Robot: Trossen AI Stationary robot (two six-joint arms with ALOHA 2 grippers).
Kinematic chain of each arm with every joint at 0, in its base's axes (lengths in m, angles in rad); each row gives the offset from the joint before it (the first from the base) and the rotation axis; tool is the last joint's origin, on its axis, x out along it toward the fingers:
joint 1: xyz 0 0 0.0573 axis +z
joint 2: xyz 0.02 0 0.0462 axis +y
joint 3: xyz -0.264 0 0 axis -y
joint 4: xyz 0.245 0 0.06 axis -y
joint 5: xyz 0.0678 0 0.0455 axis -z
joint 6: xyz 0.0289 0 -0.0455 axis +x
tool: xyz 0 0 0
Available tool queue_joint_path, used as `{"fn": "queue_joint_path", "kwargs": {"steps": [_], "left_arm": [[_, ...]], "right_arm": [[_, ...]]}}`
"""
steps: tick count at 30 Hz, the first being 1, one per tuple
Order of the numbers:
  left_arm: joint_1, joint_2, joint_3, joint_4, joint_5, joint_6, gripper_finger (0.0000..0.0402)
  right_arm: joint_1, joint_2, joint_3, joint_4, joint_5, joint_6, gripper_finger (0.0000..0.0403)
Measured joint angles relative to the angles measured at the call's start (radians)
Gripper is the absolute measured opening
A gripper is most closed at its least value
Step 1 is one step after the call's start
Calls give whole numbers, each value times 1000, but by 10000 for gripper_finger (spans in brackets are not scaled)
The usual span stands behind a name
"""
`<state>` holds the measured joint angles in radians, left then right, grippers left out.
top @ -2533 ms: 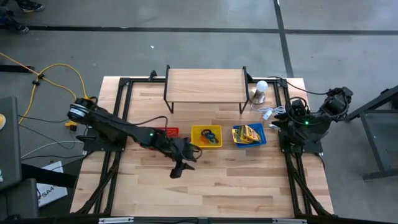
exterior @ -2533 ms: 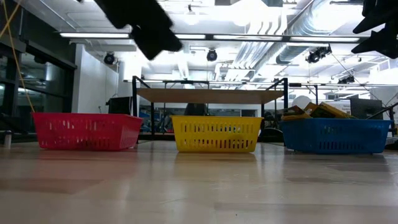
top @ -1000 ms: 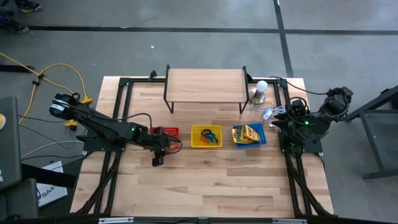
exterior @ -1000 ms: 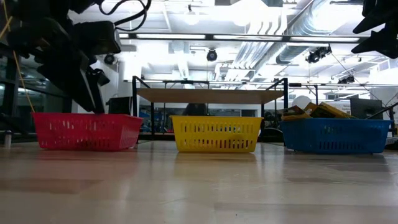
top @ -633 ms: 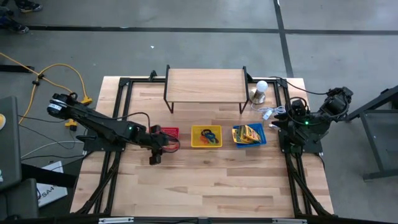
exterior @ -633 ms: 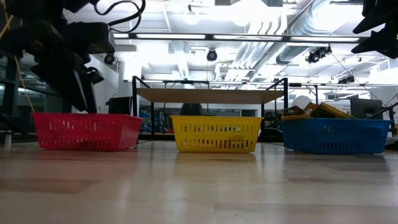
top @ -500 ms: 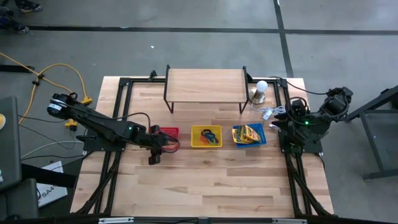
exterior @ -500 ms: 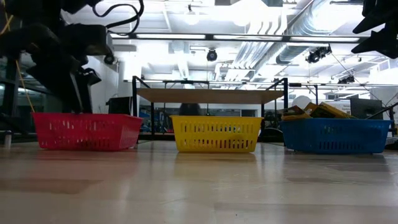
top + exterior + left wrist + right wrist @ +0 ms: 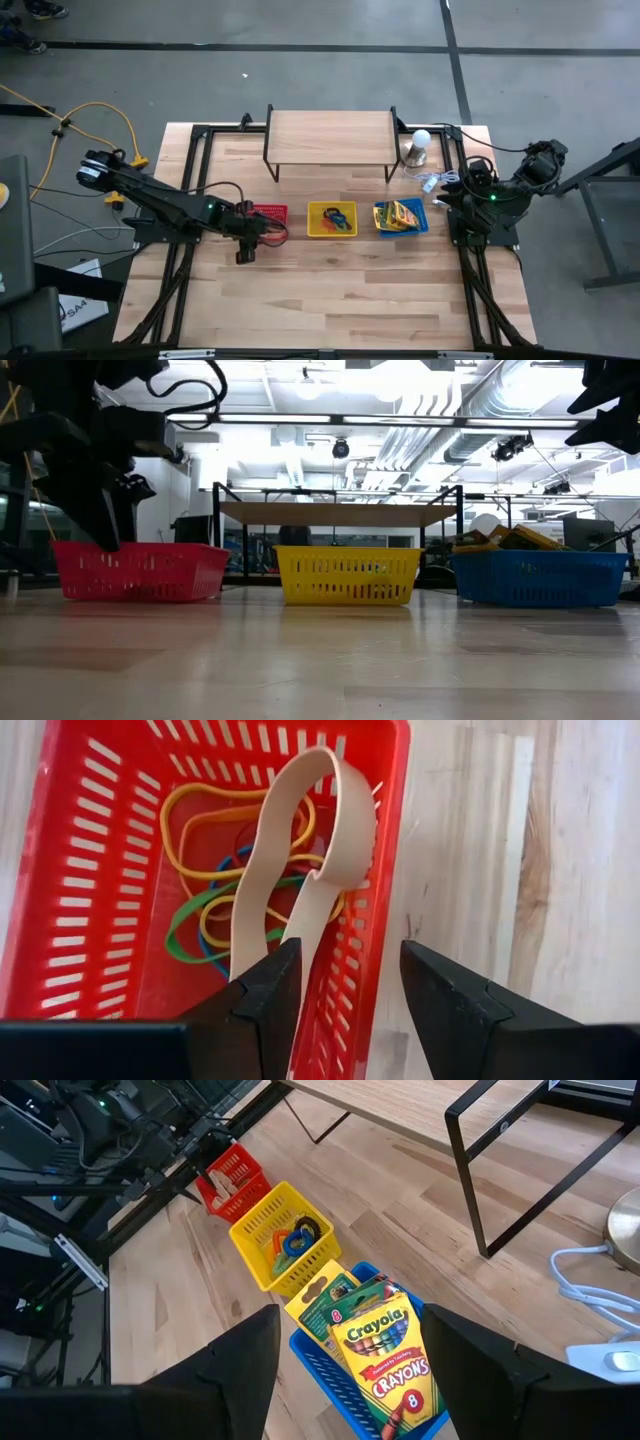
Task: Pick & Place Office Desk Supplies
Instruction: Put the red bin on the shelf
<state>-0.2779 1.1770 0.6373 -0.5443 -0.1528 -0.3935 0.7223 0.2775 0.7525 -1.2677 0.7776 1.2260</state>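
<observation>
My left gripper [image 9: 350,960] hangs open over the near wall of the red basket [image 9: 395,840], at the table's left [image 9: 244,250]. Inside the basket lie thin yellow, green and blue rubber bands [image 9: 215,830] and a wide tan band [image 9: 345,830]; that band's lower end passes out of sight behind one finger [image 9: 270,990]. The yellow basket [image 9: 332,219] holds coloured rings [image 9: 295,1240]. Crayon boxes [image 9: 385,1350] stand in the blue basket [image 9: 400,217]. My right gripper [image 9: 350,1315] waits open, high at the table's right edge, with nothing between its fingers. My left gripper stands open with its fingers pointing steeply down. The wide tan band's lower end [image 9: 262,945] runs behind one finger, and I cannot tell whether that finger touches it.
A wooden riser on a black frame [image 9: 330,140] stands at the back. To its right are a white bulb on a metal base [image 9: 420,140] and a tangle of white wire [image 9: 435,182]. Bare tabletop [image 9: 340,290] lies in front of the three baskets.
My left gripper has moved down and well toward the table's left edge beside the red basket and has turned clearly, staying open. The baskets and my right arm have kept still.
</observation>
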Motion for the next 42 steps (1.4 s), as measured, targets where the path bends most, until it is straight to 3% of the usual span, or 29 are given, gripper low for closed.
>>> {"fn": "queue_joint_path", "kwargs": {"steps": [14, 19, 29, 37, 42], "left_arm": [[0, 51, 0, 24, 1, 0, 160], [0, 51, 0, 25, 1, 0, 127], [0, 51, 0, 28, 1, -24, 12], [0, 51, 7, 58, 4, -29, 6], [0, 51, 60, 65, 58, -34, 5]], "right_arm": [[0, 0, 0, 0, 0, 0, 231], [0, 0, 0, 0, 0, 0, 231], [0, 0, 0, 0, 0, 0, 231], [0, 0, 0, 0, 0, 0, 231], [0, 0, 0, 0, 0, 0, 231]]}}
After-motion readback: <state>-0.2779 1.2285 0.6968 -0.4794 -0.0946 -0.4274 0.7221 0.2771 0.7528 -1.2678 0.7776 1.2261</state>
